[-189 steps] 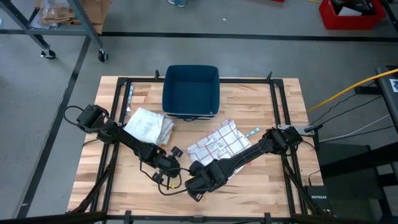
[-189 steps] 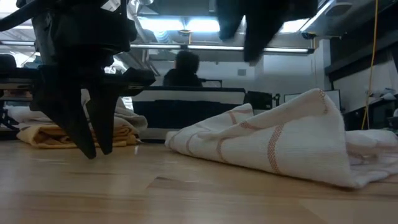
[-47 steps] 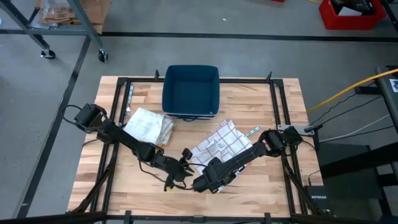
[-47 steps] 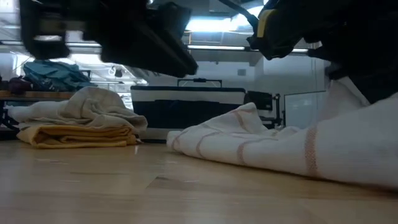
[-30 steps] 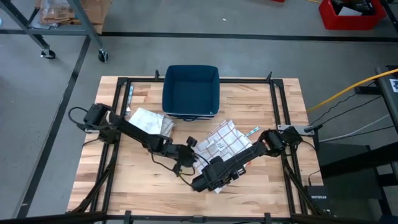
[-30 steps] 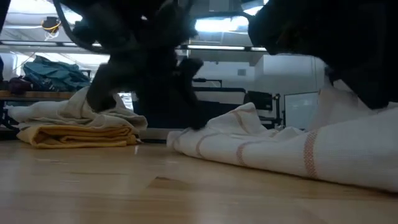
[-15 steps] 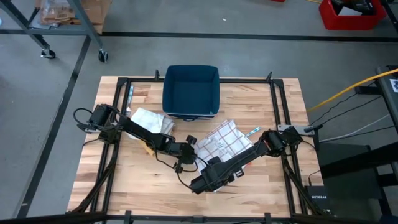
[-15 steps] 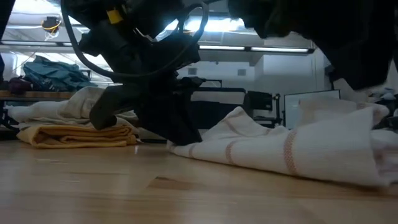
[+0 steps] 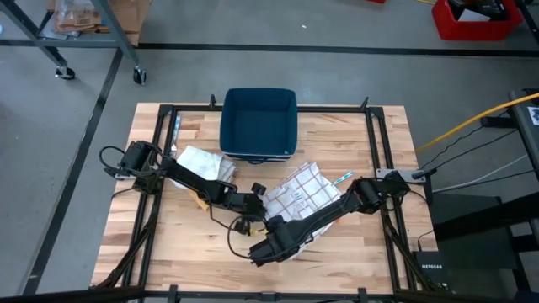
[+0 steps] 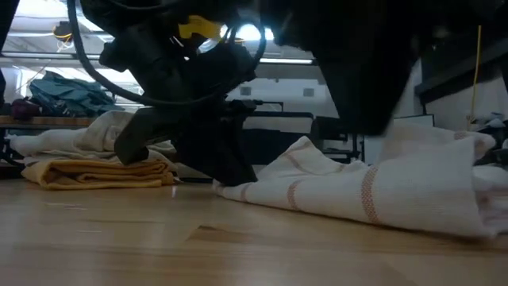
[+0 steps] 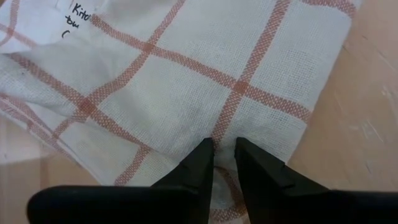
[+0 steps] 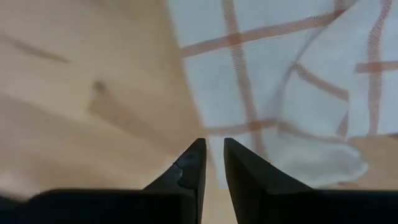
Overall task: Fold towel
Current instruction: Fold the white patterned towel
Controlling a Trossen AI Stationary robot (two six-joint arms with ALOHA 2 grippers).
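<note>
The towel [image 9: 300, 192], white with red checks, lies rumpled on the wooden table right of centre; in the low view it is a low mound [image 10: 341, 191]. My left gripper [image 9: 255, 202] slants down at the towel's left end [image 10: 226, 184] and is slightly open. My right gripper [image 9: 266, 246] points straight down over the towel's near left edge, its fingers shut above that edge [image 12: 214, 163]. My left gripper holds its two fingers slightly apart at the towel's left end [image 11: 224, 163], slanting down from the table's left. The towel around it lies slack on the table. My right gripper comes from above, and its fingertips [image 12: 198, 155] are shut in the air above the towel's edge [image 12: 217, 177].
A stack of folded towels [image 9: 202, 168] lies at the left, behind my left arm. A dark blue bin [image 9: 257, 122] stands at the far middle. A small teal pen [image 9: 341, 178] lies right of the towel. Bare wood lies along the near edge.
My left gripper has come down onto the towel's left end and then kept still. My right gripper has shut and moved toward the table's near left. The towel's raised right part has sunk lower and flatter.
</note>
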